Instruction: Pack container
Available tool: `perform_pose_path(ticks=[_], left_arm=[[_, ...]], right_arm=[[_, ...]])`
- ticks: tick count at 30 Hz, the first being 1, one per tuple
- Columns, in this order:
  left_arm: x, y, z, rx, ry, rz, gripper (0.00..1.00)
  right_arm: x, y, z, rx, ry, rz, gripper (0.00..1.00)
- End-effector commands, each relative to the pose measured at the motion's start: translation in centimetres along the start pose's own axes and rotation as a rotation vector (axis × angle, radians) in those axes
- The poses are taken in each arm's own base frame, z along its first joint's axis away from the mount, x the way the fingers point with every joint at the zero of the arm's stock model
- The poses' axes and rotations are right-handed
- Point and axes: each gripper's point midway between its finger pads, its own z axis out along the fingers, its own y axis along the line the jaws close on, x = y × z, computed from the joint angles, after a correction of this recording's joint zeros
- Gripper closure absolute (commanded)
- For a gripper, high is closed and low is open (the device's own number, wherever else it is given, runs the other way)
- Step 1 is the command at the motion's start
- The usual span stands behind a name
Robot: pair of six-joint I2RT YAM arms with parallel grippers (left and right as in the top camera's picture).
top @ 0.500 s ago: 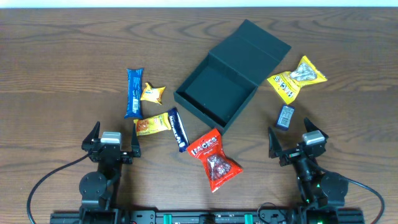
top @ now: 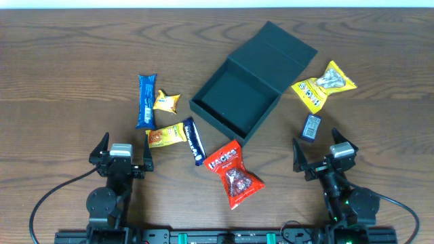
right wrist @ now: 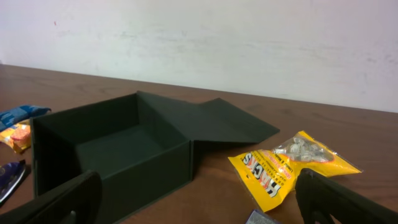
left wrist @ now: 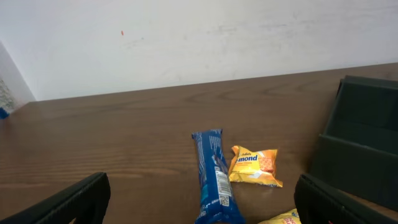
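The left fingers [left wrist: 67, 203] stand spread wide, gripping nothing, well above the wooden table [top: 68, 61]. Straight ahead of their gap lies a blue wrapped bar [top: 146, 100], with a small yellow cracker packet [top: 165, 102] just beside it on its right. Nearer, just ahead of the right-hand one of these fingers, a yellow-orange packet [top: 165, 137] touches a dark blue bar [top: 194, 141]. A red Hacks packet [top: 234, 174] lies between the two arms. The container [top: 224, 131] sits open, flap lid laid back, ahead and to the left of the right fingers [right wrist: 348, 200], which are also spread wide and grip nothing. A small blue-grey packet [top: 311, 126] lies just ahead of them, and a yellow Hacks packet [top: 323, 85] farther ahead, beside the container.
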Motion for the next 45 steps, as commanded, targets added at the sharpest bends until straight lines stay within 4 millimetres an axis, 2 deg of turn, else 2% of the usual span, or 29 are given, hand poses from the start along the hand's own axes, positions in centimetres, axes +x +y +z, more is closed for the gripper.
perform_pose_path(ticks=[1, 16, 20, 25, 32, 34, 38, 42, 45], left_arm=[[1.9, 0.2, 0.0, -0.017, 0.062, -0.006, 0.05], [1.9, 0.2, 0.0, -0.017, 0.062, -0.006, 0.05], [1.8, 0.2, 0.0, -0.017, 0.061, -0.006, 0.05], [1.8, 0.2, 0.0, -0.017, 0.061, -0.006, 0.05], [1.9, 0.2, 0.0, -0.017, 0.062, -0.006, 0.05], [1.9, 0.2, 0.0, -0.017, 0.062, -0.006, 0.05], [1.9, 0.2, 0.0, -0.017, 0.062, -0.006, 0.05], [1.9, 0.2, 0.0, -0.017, 0.062, -0.006, 0.05], [1.9, 0.2, 0.0, -0.017, 0.062, -0.006, 0.05]], right_arm=[[0.1, -0.2, 0.0, 0.01, 0.002, 0.014, 0.01], [0.1, -0.2, 0.0, 0.01, 0.001, 0.014, 0.01], [-1.4, -0.3, -0.1, 0.019, -0.06, -0.003, 0.01], [-0.7, -0.3, 0.0, 0.019, -0.032, 0.0, 0.01], [-2.3, 0.5, -0.3, -0.025, -0.07, 0.055, 0.01], [-2.6, -0.2, -0.5, 0.014, -0.052, 0.065, 0.01], [-3.3, -2.6, -1.7, 0.177, 0.022, 0.117, 0.01], [-5.5, -4.0, -2.8, 0.273, 0.051, 0.121, 0.01], [-6.9, -5.0, -2.9, 0.331, 0.091, 0.145, 0.01]])
